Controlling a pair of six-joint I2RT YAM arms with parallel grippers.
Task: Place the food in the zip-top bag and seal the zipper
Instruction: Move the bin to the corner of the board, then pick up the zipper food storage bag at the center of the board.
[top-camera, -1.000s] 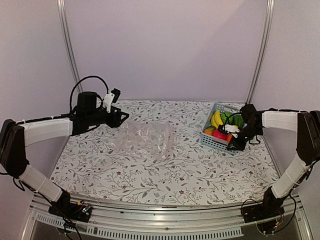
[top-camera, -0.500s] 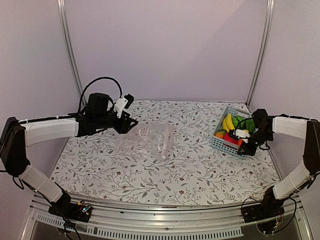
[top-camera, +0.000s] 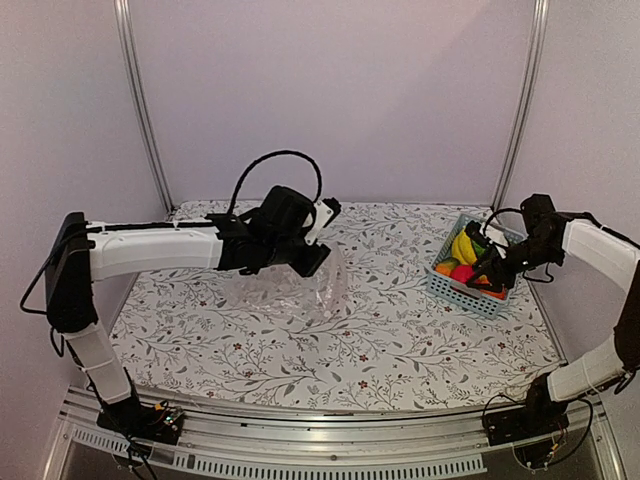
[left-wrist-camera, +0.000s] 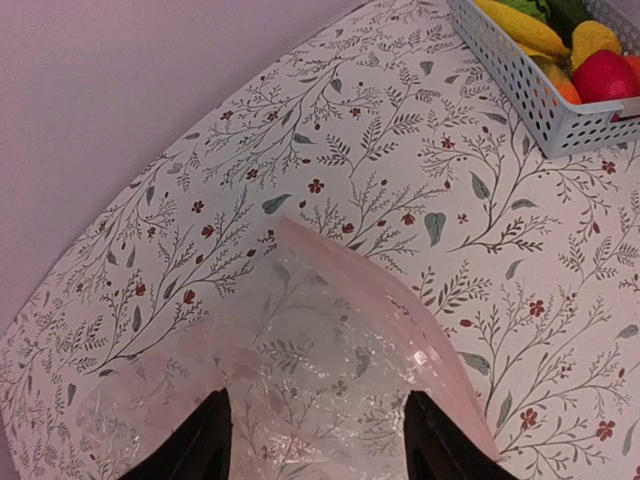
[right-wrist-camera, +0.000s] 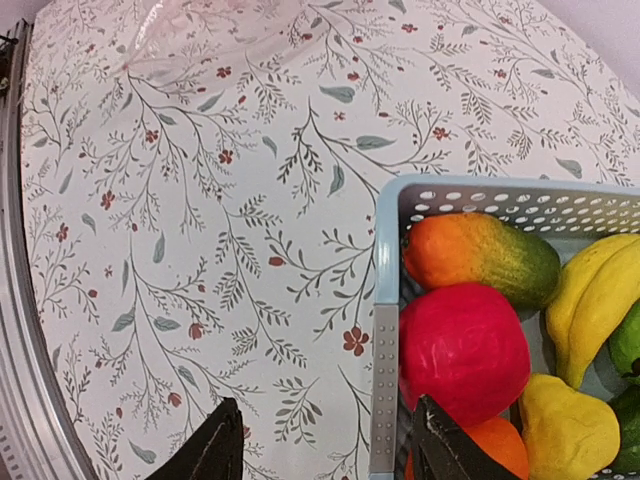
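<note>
Over the middle of the desk (top-camera: 330, 370) our left end effector (top-camera: 316, 262) hangs well above the bag (top-camera: 285, 290), spread wide with nothing in it. From the wrist we look down on crinkled clear film lying flat, with a pink edge (left-wrist-camera: 400, 310) across the end that faces the basket (top-camera: 462, 293). We cannot tell whether that edge is the mouth, or whether it is open. The bag's long axis runs roughly left to right.

All the food (top-camera: 462, 247) we can see sits in the basket, at the right of the desk and well apart from the bag. Our right end effector (right-wrist-camera: 328, 420) hovers above the basket's near part, also wide. Both sides are up clear of the food, gripping nothing.

The coming move, as we judge it, turns on this split: the bag lies straight below the left arm, while the food lies to the bag's right, under the right arm. The right arm is plainly nearer for picking a piece and would have to carry it leftward to the bag's end. The left is placed to pinch and lift the film there. We see nothing in the bag yet.
</note>
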